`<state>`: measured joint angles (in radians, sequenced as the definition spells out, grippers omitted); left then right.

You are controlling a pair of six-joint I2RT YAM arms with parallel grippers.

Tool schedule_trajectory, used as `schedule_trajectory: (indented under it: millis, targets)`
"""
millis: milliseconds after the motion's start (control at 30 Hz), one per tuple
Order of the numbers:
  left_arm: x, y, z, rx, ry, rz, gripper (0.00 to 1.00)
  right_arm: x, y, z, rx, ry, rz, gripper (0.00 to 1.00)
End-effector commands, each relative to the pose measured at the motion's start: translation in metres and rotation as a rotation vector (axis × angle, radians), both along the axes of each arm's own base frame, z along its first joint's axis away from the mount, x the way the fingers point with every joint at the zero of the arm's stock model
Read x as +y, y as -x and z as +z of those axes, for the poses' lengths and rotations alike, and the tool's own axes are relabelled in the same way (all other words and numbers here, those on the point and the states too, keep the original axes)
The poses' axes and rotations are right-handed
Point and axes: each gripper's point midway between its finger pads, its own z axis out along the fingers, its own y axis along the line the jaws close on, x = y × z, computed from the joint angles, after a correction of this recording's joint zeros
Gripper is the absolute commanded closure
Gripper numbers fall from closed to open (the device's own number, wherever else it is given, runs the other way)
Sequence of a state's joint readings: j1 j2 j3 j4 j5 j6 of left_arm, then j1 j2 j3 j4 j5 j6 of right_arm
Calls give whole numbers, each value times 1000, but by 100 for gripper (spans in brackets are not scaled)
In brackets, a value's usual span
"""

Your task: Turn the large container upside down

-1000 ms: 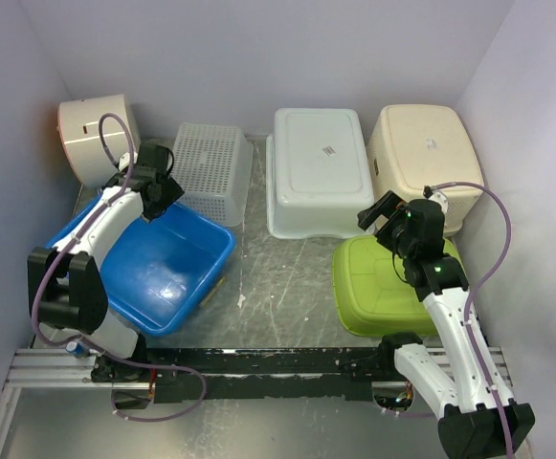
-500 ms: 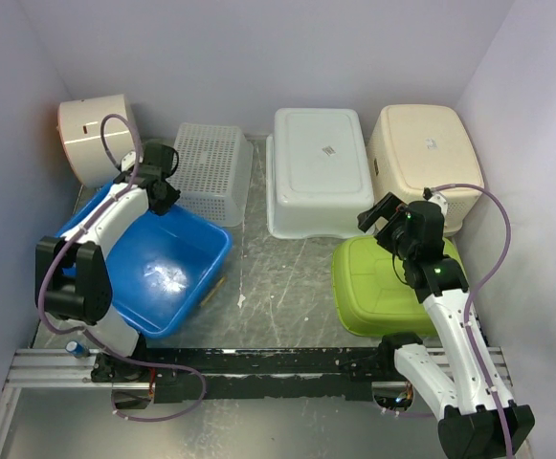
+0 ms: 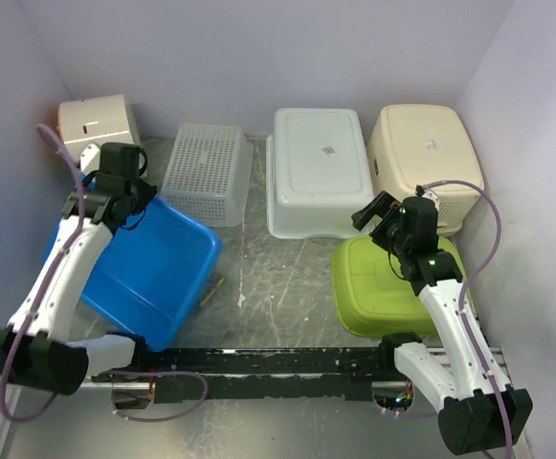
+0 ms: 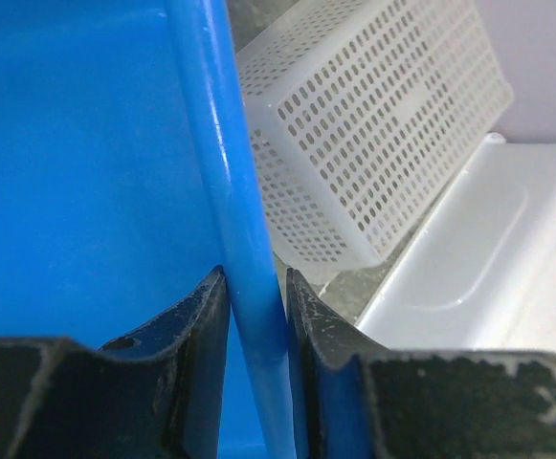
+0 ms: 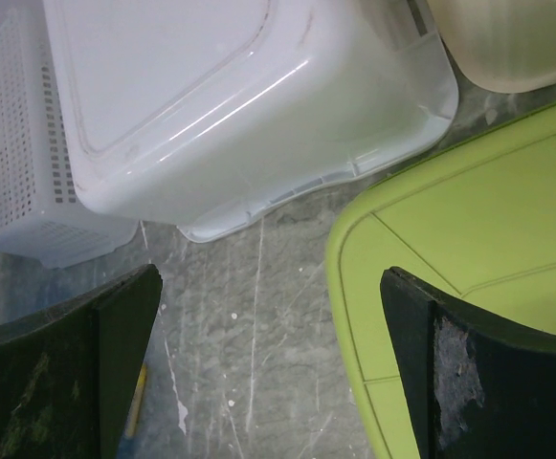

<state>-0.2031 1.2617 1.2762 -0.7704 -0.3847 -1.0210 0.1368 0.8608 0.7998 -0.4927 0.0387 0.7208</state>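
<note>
The large blue container (image 3: 153,273) stands tilted at the left of the table, its far rim raised and its open side facing up and toward the front. My left gripper (image 3: 127,198) is shut on that far rim. In the left wrist view the blue rim (image 4: 222,172) runs straight between the two black fingers, and the gripper (image 4: 255,284) pinches it from both sides. My right gripper (image 3: 374,211) hovers open over the table between the white tub and the green tub. In the right wrist view the right gripper (image 5: 270,287) holds nothing.
A white perforated basket (image 3: 209,172) lies upside down right behind the blue container. A white tub (image 3: 318,167), a beige tub (image 3: 423,158) and a green tub (image 3: 388,282) sit upside down to the right. A cream container (image 3: 96,120) stands at the back left. A small yellow object (image 3: 212,287) lies on the table.
My left gripper closed on the blue container's far rim and lifted it, tipping the container up on its near side. The right arm has barely moved.
</note>
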Motion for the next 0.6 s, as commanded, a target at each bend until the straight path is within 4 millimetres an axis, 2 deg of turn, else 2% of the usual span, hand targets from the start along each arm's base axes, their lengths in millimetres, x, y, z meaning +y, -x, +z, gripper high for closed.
schedule_trajectory:
  millis: [0,133,300,400,567]
  targets:
    - [9,31,62,-120,-36,-37,93,9,-8,10,-42,-25,40,0]
    - [0,40,115,-321,-17,-130,93,11,-11,10,-43,-23,52,0]
    - [-19,52,162,-576,-12,-281,93,16,-11,13,-39,-55,57,0]
    - [-24,58,174,-647,9,-307,93,18,-10,19,-55,-71,64,0]
    - [-37,62,180,-714,69,-361,93,16,-10,22,-68,-59,58,0]
